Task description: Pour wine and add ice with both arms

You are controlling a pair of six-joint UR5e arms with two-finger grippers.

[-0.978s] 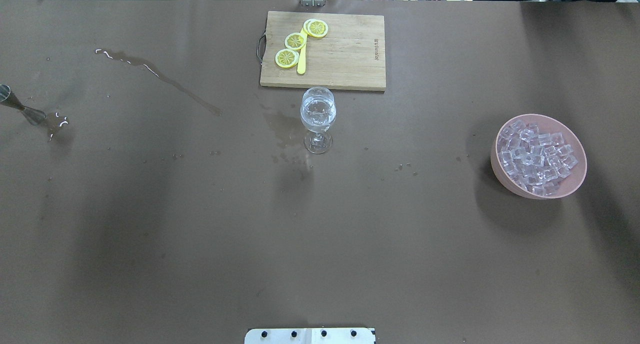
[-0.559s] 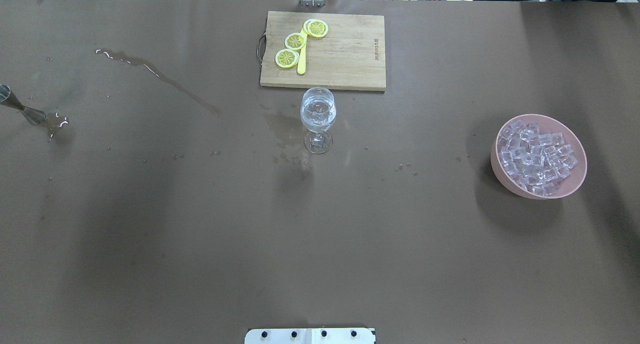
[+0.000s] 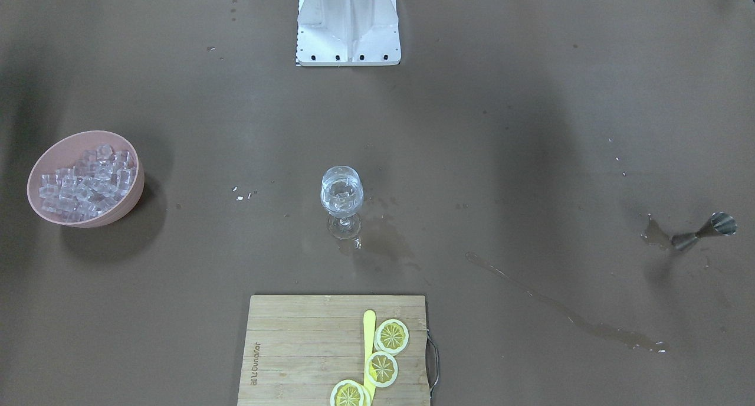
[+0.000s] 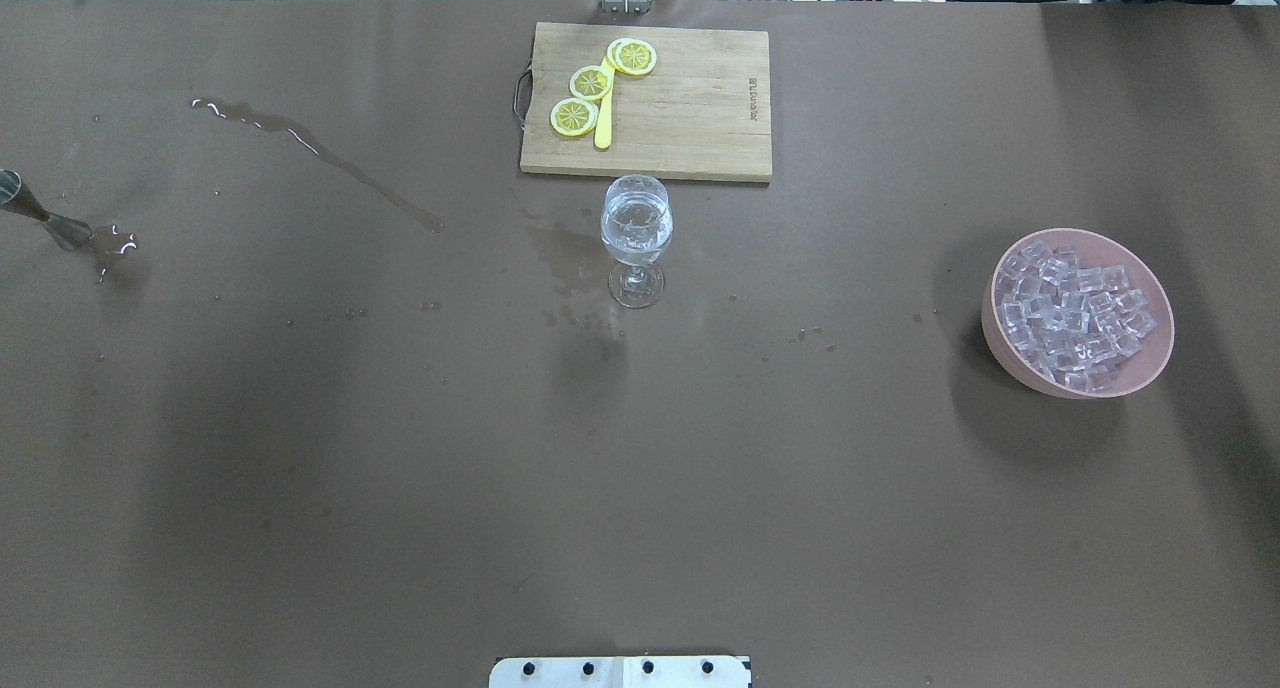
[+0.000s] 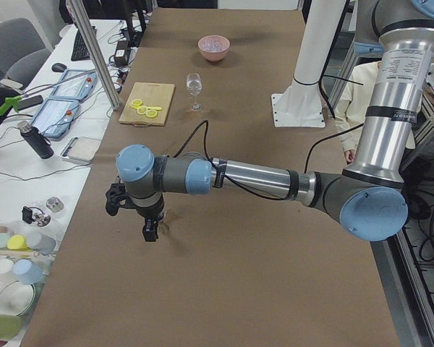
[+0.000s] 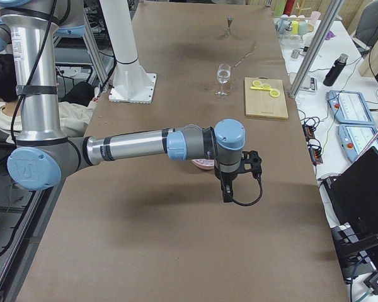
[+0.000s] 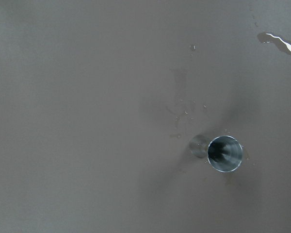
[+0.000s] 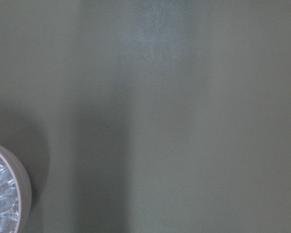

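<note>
The black two-finger left gripper (image 5: pixel 150 230) hangs over the table's left end, and the right gripper (image 6: pixel 228 190) hangs near the pink bowl (image 4: pixel 997 340) of glossy ice cubes (image 4: pixel 1075 313). The side views do not tell whether either is apart or together. The clear stemmed wine glass (image 4: pixel 636 238) stands mid-table, seemingly holding a little wine. From it, the bowl sits at 3 o'clock, the steel jigger (image 4: pixel 45 220) at 9 in a puddle (image 4: pixel 115 243), and the wooden cutting board (image 4: pixel 690 118) at 12. Wet steel could slip from fingers; a nudged glass could topple. Nothing on the table has moved since the earlier overhead frames.
</note>
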